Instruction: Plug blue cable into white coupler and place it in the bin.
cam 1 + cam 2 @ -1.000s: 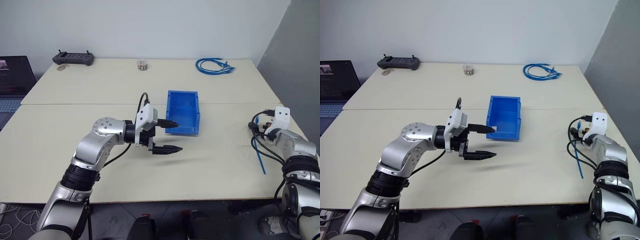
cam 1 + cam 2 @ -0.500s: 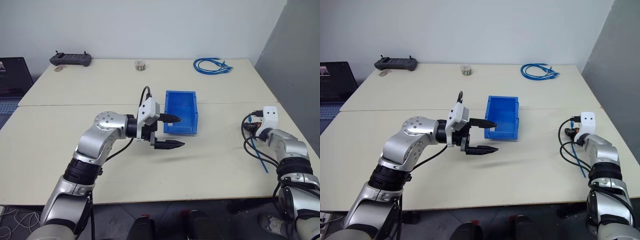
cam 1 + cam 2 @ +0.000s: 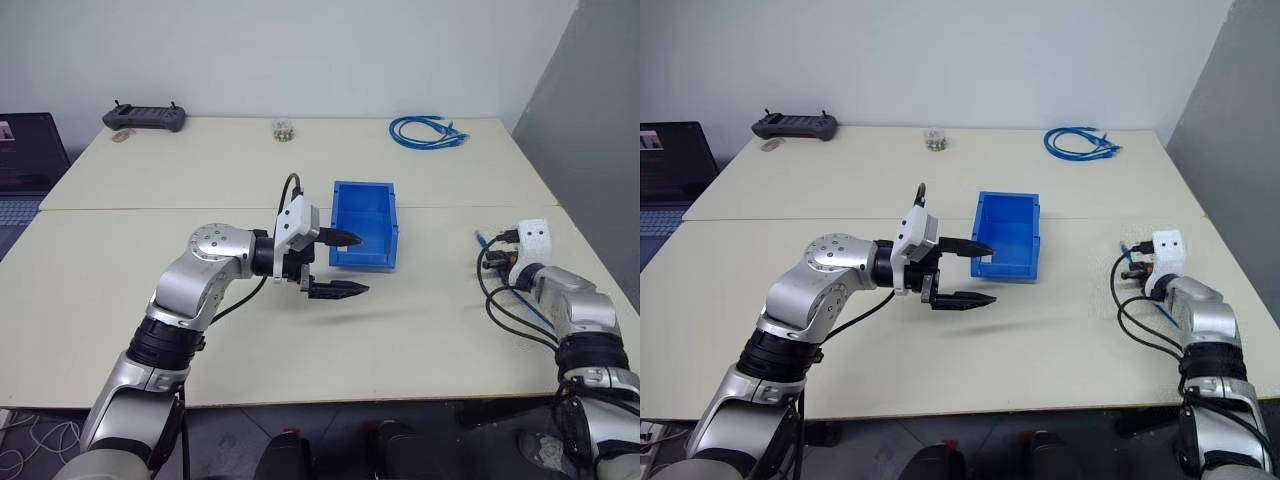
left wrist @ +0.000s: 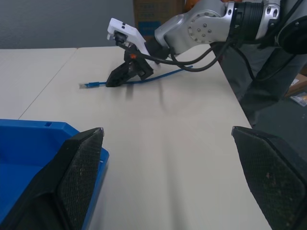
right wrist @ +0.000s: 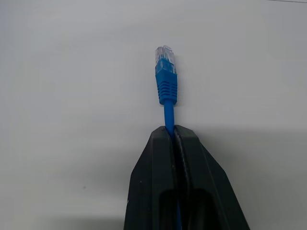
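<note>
Blue cable (image 5: 166, 91) is pinched just behind its clear plug by my right fingers (image 5: 173, 139), low over the tabletop (image 3: 430, 320); my left fingers (image 3: 340, 265) gape empty beside the bin (image 3: 365, 262). I'd keep the plug straight and level before carrying it across.

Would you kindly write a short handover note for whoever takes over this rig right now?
Right claw: shut on the cable just behind its plug, near the table's right edge.
Left claw: open, holding nothing, hovering just left of the bin.
Bin: mid-table; a small white piece visible in its front left corner.
Coupler: I cannot make it out.
Done: cable gripped.
Left: find the coupler, plug the cable in, place it in the bin.
</note>
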Controlling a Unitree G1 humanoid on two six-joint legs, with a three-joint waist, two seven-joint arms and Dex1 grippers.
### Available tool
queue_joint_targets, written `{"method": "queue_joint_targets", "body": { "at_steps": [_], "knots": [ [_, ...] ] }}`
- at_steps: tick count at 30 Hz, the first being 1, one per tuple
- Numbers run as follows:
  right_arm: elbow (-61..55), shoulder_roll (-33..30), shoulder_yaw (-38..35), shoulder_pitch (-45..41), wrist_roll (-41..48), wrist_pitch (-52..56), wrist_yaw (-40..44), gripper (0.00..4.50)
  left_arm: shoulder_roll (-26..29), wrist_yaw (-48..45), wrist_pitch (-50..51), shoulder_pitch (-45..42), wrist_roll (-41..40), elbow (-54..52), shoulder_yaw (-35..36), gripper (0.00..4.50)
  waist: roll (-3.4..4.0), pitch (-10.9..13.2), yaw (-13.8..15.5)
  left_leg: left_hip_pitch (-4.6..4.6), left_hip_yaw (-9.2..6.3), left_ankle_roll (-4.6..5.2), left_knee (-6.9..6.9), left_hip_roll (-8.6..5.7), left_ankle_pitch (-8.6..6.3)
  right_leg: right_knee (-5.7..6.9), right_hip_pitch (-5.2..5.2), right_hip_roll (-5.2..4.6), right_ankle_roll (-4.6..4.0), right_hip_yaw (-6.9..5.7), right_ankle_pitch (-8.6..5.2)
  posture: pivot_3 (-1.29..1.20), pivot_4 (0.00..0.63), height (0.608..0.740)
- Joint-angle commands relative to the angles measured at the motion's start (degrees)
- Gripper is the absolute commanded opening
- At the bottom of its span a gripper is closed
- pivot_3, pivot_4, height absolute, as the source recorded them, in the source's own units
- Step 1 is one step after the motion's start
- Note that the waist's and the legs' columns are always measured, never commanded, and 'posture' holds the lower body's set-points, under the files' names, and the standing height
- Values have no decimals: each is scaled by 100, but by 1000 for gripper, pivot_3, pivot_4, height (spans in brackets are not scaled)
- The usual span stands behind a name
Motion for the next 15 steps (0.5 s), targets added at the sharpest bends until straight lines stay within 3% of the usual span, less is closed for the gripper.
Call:
{"method": "queue_joint_targets", "body": {
  "at_steps": [1, 4, 8, 11, 15],
  "knots": [
    [-1318, -746, 642, 668, -480, -1486, 1065, 32, 462, -9, 286, 513, -311, -806, 429, 4500, 17, 11, -4, -4, 1, 0, -2, 0, 0, -3, -5, 0, 0, 2, 0, 0, 150, 740],
    [-2094, -1276, 860, 1159, -376, -2721, 2098, 32, 894, 108, 571, 1266, -559, -1430, 823, 4500, 37, 26, -15, -22, 7, 0, -3, 0, 0, 0, -31, 0, 1, 8, -1, 0, 150, 740],
    [-2892, -1291, 1060, 1322, 113, -3227, 2901, 32, 1042, 763, 757, 2615, -719, -2268, 1586, 4500, 32, 30, -21, -19, 10, 0, -2, 9, 0, 6, -36, 0, 1, 10, -1, 0, 150, 740],
    [-3202, -1032, 1556, 1190, 31, -3459, 3195, 32, 932, 1261, 769, 3774, -732, -2987, 2102, 4500, 20, 36, 7, -2, 5, -1, -2, 22, 0, 6, -21, -15, 1, 3, -1, 0, 150, 740],
    [-2615, -396, 2384, 568, -700, -4038, 3197, 32, 540, 2064, 801, 4950, -738, -3666, 2612, 4500, 5, 45, 24, 5, -6, -1, 0, 18, 0, 9, -12, -23, 0, -10, -1, 0, 150, 740]
  ]
}}
